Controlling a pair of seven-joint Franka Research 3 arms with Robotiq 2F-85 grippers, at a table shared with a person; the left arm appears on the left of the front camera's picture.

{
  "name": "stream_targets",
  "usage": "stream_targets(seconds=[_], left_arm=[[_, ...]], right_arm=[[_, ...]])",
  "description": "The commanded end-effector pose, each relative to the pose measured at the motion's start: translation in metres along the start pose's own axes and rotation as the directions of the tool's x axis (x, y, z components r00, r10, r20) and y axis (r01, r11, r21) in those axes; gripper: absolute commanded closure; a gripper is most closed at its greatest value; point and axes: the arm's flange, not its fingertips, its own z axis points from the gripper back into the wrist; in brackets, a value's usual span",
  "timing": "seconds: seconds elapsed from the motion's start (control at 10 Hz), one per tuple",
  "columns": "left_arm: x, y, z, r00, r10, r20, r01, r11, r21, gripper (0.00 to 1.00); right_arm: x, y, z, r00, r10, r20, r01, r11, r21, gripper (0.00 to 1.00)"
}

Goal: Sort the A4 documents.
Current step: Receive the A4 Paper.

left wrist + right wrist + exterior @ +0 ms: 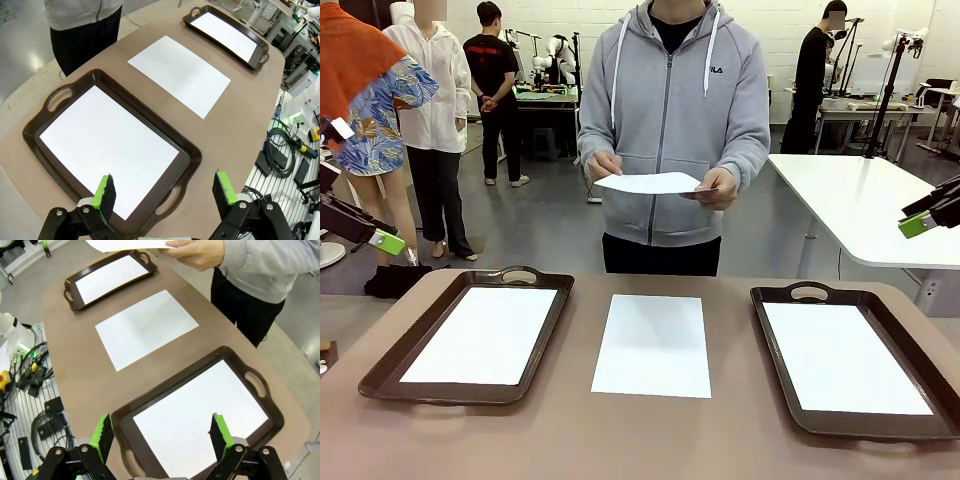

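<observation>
At the left edge of the front view, the left end effector (386, 240) hangs off the side of the worktop (570, 440). In its wrist view its green-padded fingers (105, 192) stand wide apart with nothing between them, above the near rim of the left tray (440, 393). That dark brown tray sits in the lower left of the front view, and the left sheet (485, 335), one of the A4 documents, lies flat on its floor. In the lower middle, the middle sheet (653, 345) lies flat on the bare worktop between the two trays, touching neither. Above it in the frame, a person in a grey hoodie (670, 110) stands at the far side and holds the held sheet (648, 183) in the air. The picture-left hand (603, 165) has one end and the picture-right hand (718, 188) the other. In the lower right, the right tray (880, 426) carries the right sheet (840, 358), flat on its floor. At the right edge, at mid height, the right end effector (918, 223) hangs clear of the worktop. Its wrist view shows both pads (219, 432) spread fully and gripping nothing, over that tray's near end.
</observation>
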Motion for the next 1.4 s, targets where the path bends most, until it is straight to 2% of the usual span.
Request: stream_targets(seconds=[0.0, 1.3], left_arm=[[-0.0012, 0.0001, 0.0012, 1.000, -0.003, 0.005, 0.003, 1.000, -0.002, 0.00], [-0.0012, 0.0001, 0.0012, 1.000, -0.003, 0.005, 0.003, 1.000, -0.002, 0.00]], right_arm=[[0.0002, 0.0008, -0.0008, 1.000, -0.001, 0.002, 0.001, 1.000, 0.004, 0.00], [0.0002, 0.0008, -0.0008, 1.000, -0.001, 0.002, 0.001, 1.000, 0.004, 0.00]])
